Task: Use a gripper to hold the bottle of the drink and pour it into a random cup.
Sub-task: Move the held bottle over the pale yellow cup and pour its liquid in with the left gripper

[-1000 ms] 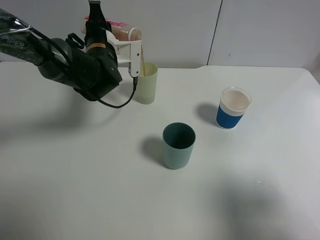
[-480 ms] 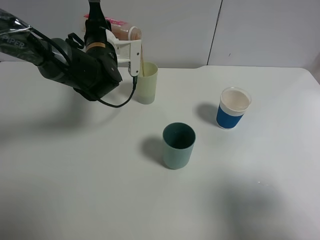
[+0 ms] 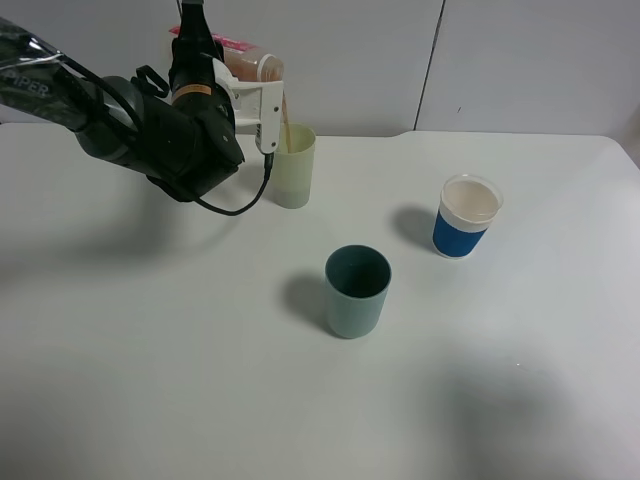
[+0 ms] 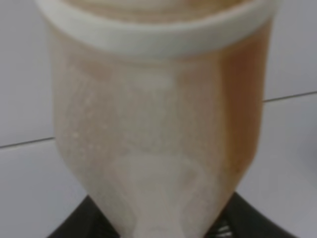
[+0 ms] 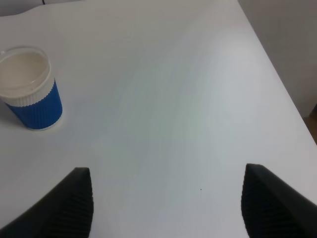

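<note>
My left gripper (image 3: 262, 98), white jaws on the black arm, is shut on the bottle (image 3: 250, 65) and holds it tipped on its side, neck to the right, above the pale yellow-green cup (image 3: 294, 168). A thin stream of reddish-brown drink (image 3: 286, 122) falls from the neck into that cup. The left wrist view is filled by the bottle (image 4: 158, 124), with drink inside. My right gripper (image 5: 178, 208) is open and empty over bare table, and it is out of the high view.
A teal cup (image 3: 357, 290) stands in the middle of the white table (image 3: 150, 350). A white-rimmed blue cup (image 3: 467, 217) stands to the right, and it also shows in the right wrist view (image 5: 30, 89). A wall runs behind the table.
The left arm holds the same tipped pose over the cup. The drink keeps running; nothing else has moved.
</note>
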You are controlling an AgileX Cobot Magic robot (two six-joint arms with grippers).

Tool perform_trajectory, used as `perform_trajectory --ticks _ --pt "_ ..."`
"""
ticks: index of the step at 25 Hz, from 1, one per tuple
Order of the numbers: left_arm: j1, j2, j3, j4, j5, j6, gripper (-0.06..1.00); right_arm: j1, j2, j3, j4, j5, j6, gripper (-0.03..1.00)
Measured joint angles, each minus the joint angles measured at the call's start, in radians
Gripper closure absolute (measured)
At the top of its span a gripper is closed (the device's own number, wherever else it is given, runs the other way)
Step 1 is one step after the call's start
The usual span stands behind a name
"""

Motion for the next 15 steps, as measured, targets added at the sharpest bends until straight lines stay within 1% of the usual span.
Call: perform_trajectory --ticks 15 --pt "0.0 0.0 0.0 0.027 -0.001 0.001 0.58 0.0 0.0 0.0 0.0 0.0 0.0 0.33"
